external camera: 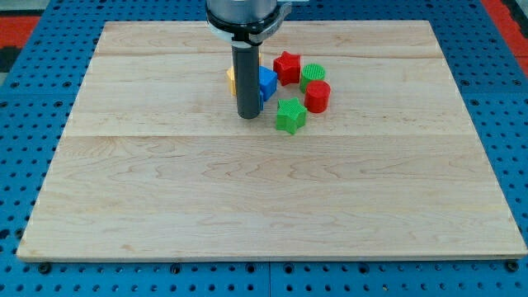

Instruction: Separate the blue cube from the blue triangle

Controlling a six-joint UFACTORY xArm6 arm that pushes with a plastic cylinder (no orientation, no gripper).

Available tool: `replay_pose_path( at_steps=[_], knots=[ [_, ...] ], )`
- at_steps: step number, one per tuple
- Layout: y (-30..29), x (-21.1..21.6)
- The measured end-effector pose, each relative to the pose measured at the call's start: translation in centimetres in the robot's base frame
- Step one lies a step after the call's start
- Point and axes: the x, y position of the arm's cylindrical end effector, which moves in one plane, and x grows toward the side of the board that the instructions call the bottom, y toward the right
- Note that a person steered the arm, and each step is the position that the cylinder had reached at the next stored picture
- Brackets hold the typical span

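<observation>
Blocks sit bunched in the upper middle of the frame on the wooden board (165,206). The rod comes down from the top and my tip (248,116) rests on the wood at the cluster's lower left edge. There are no fingers on this arm to be wide or narrow, only the bare rod.

Just right of the rod a blue block (266,83) shows. Whether it is the cube or the triangle I cannot tell, since the rod hides part of it, and no second blue piece is clearly visible. A yellow block (232,79) peeks out on the rod's left. To the right lie a red star (287,67), a green cylinder (312,75), a red cylinder (318,96) and a green star (290,115).

To do this well, I would judge the tip should slip between the two blue pieces and push one away toward open board, slowly, without dragging the neighbours along.
</observation>
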Motion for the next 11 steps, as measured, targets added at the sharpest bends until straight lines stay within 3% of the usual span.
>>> replay_pose_path(
  at_steps=[5,7,9,11],
  knots=[
    [1.7,0.1],
    [5.5,-5.8],
    [-0.6,-11.9],
    [-0.8,-11.9]
  ],
)
